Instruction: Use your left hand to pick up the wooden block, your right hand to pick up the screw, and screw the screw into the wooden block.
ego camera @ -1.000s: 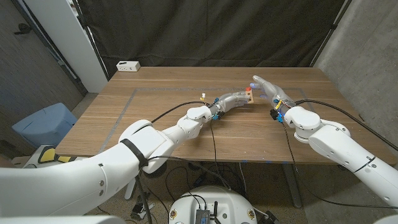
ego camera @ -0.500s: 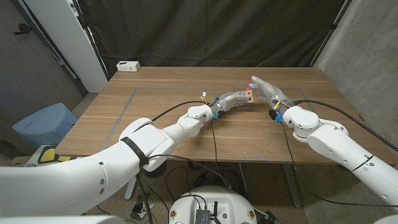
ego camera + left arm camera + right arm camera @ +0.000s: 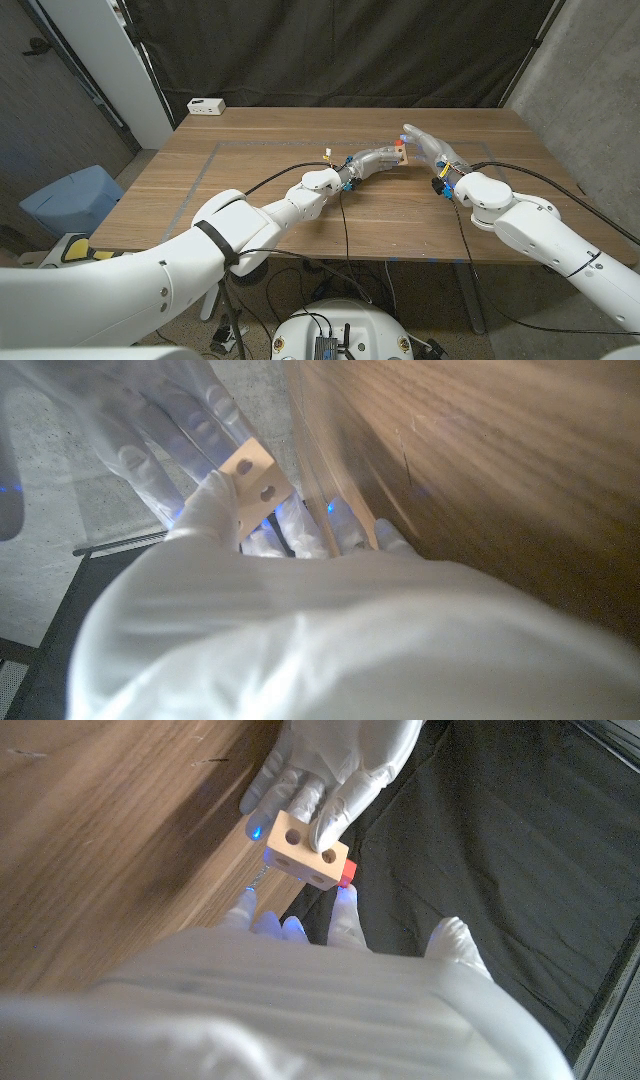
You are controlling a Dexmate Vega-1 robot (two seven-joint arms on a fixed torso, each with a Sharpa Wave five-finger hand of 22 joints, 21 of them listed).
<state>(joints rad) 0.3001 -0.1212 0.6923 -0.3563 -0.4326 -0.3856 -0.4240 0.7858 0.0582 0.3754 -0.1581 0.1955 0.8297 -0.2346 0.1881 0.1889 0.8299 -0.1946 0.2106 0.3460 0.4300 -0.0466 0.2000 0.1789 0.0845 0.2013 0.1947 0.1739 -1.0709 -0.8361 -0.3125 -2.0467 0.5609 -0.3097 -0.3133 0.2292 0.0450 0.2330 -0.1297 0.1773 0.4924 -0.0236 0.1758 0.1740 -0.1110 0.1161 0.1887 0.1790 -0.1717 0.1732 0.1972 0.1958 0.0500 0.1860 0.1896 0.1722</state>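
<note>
Wooden block (image 3: 400,152), pale, with two round holes showing on one face (image 3: 303,844): being held off the table (image 3: 250,190) by the left hand (image 3: 375,160), fingers closing around it near the table's middle, towards the far side. In the left wrist view the block (image 3: 255,475) is sitting between that hand's fingertips (image 3: 210,500).

Red part (image 3: 346,875), small, lying against the block's far end: possibly the screw, too small to be sure.

Right hand (image 3: 428,145): reaching towards the block with fingers stretched out, fingertips just beside it. In the right wrist view its fingertips (image 3: 285,925) are touching or almost touching the block; it is not gripping the red part.

White box (image 3: 206,105), small, sitting at the table's far left corner.

Blue bin (image 3: 70,200), standing on the floor to the left of the table.

Black cables (image 3: 345,225), running from both wrists over the table's near edge.
</note>
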